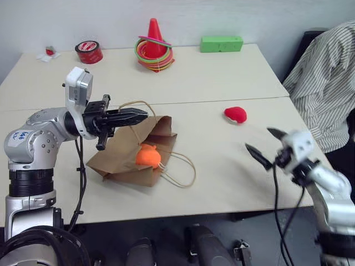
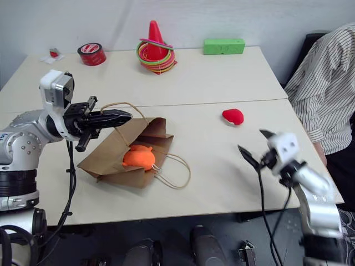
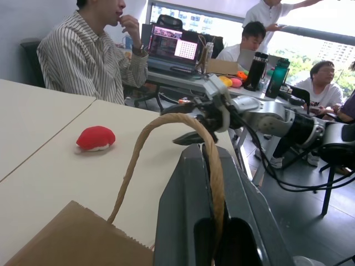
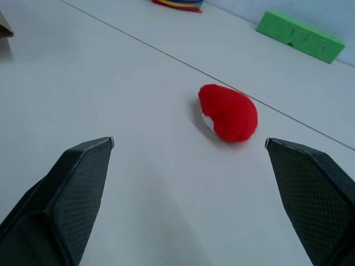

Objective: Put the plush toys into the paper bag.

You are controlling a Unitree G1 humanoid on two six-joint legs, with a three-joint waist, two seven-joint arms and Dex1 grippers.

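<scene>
The brown paper bag (image 1: 119,160) lies on its side on the table, mouth facing right. My left gripper (image 1: 141,115) is shut on the bag's upper cord handle (image 3: 166,124) and holds it raised above the mouth. An orange plush toy (image 1: 148,156) sits in the bag's mouth, partly inside. To the right, a red plush toy (image 1: 235,114) lies on the bare table, apart from the bag. My right gripper (image 1: 258,138) hovers open near the front right of the table, a short way from the red toy (image 4: 228,112) and pointing at it, with nothing between its fingers (image 4: 83,183).
At the back of the table stand a red tape roll (image 1: 89,51), a red cone with coloured rings (image 1: 155,44) and a green block (image 1: 221,44). A person in a striped shirt (image 1: 327,83) sits by the table's right edge. A seam (image 1: 222,100) crosses the tabletop.
</scene>
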